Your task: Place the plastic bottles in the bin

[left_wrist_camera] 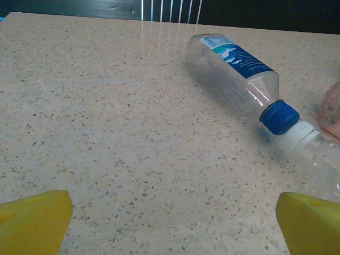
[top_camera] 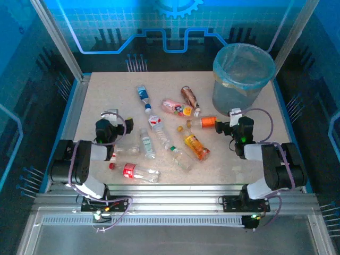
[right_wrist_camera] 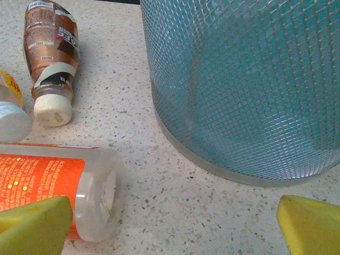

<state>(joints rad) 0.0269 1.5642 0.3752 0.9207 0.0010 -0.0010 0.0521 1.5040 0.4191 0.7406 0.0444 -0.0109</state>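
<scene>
Lying on its side ahead and to the right of the left pincer (left_wrist_camera: 171,220), a clear blue-labelled bottle (left_wrist_camera: 234,69) is seen, its blue cap (left_wrist_camera: 279,117) turned toward the pincer's right finger. White print and a small white figure are carried on the label, but no word can be read. The left pincer's yellow fingers (left_wrist_camera: 34,220) are spread wide with nothing between them, and bare speckled counter (left_wrist_camera: 106,117) is seen straight ahead up to the far edge.

The right pincer (right_wrist_camera: 172,226) is likewise held wide open and empty. An orange-labelled bottle (right_wrist_camera: 48,183) lies on its side just at its left finger (contact cannot be judged), base toward the bin (right_wrist_camera: 239,85); pale dots are printed on the label, with no legible lettering. Farther ahead and to the left, a brown-labelled bottle (right_wrist_camera: 50,48) is laid with its white cap toward the pincer; its dense print is too small to read. The bin's mesh wall, a blue liner showing through it, stands near, ahead and to the right. A strip of open counter is seen between the orange bottle's base and the bin's foot.

From above, the other plastic bottles (top_camera: 180,158) are seen scattered between the two pincers.
</scene>
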